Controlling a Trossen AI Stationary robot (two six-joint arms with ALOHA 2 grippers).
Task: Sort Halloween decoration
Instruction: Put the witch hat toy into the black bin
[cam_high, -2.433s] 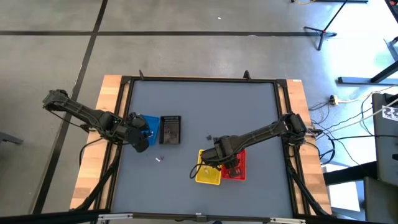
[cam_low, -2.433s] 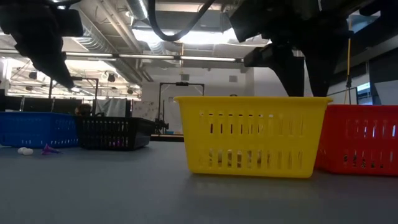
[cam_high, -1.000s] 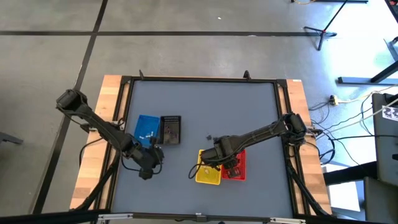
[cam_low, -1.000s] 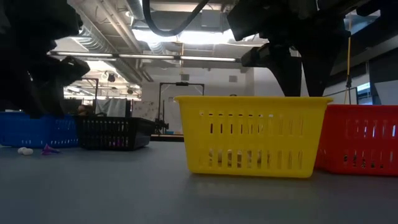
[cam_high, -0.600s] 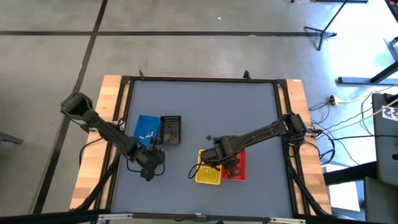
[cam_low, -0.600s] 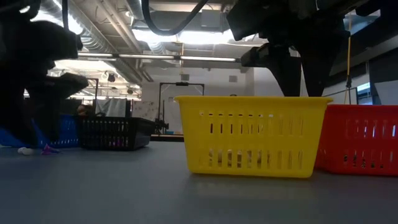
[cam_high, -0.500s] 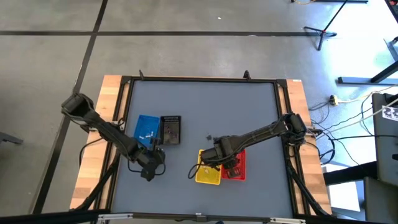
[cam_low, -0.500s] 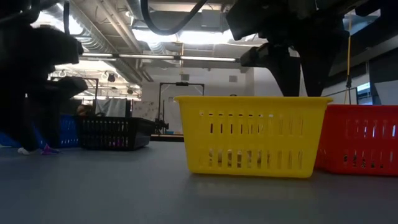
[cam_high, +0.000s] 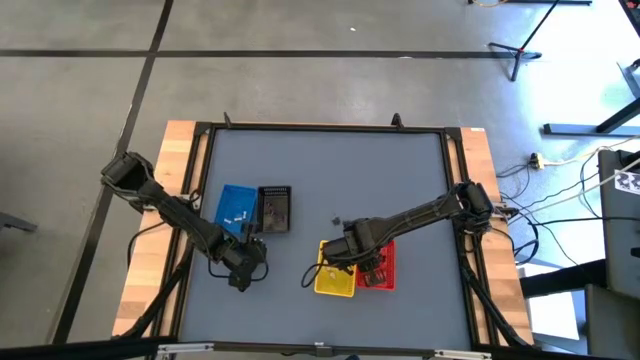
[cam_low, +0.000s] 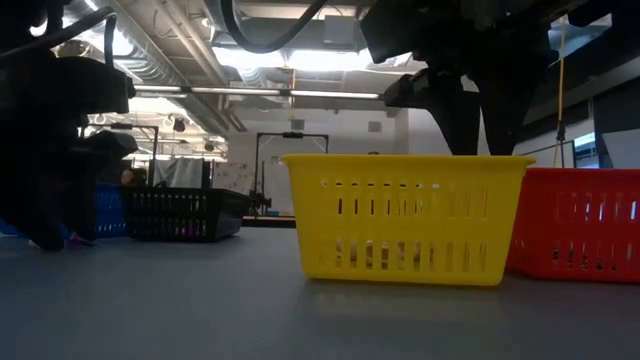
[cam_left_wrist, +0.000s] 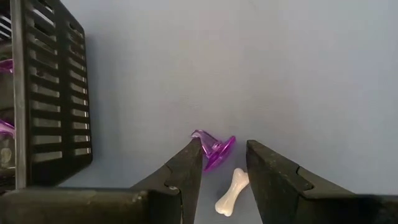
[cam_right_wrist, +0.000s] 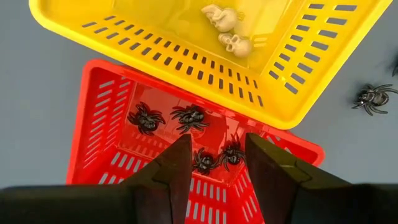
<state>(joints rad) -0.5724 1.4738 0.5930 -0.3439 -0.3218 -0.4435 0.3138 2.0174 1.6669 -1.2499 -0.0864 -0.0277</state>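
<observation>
A purple trinket (cam_left_wrist: 214, 149) and a white bone (cam_left_wrist: 231, 191) of the Halloween decoration lie on the grey table. My left gripper (cam_left_wrist: 224, 150) is open and low over them, one finger on either side of the purple trinket; in the high view the left gripper (cam_high: 241, 272) is just near of the blue basket (cam_high: 236, 208). My right gripper (cam_right_wrist: 217, 155) stands open with nothing between its fingers, pointing down over the red basket (cam_right_wrist: 124, 143), which holds black spiders (cam_right_wrist: 189, 116). The yellow basket (cam_right_wrist: 186, 43) holds two tan skulls (cam_right_wrist: 227, 28).
A black basket (cam_left_wrist: 53, 93) stands close beside my left gripper, next to the blue one. A loose black spider (cam_right_wrist: 372, 98) lies on the table beyond the yellow basket. The far quarter of the table (cam_high: 330, 165) is bare grey surface inside a black frame.
My left gripper has sunk toward the table and shifted slightly toward the near edge, coming down over the purple trinket and the white bone, which it now hides in the low view. Its fingers have stayed open.
</observation>
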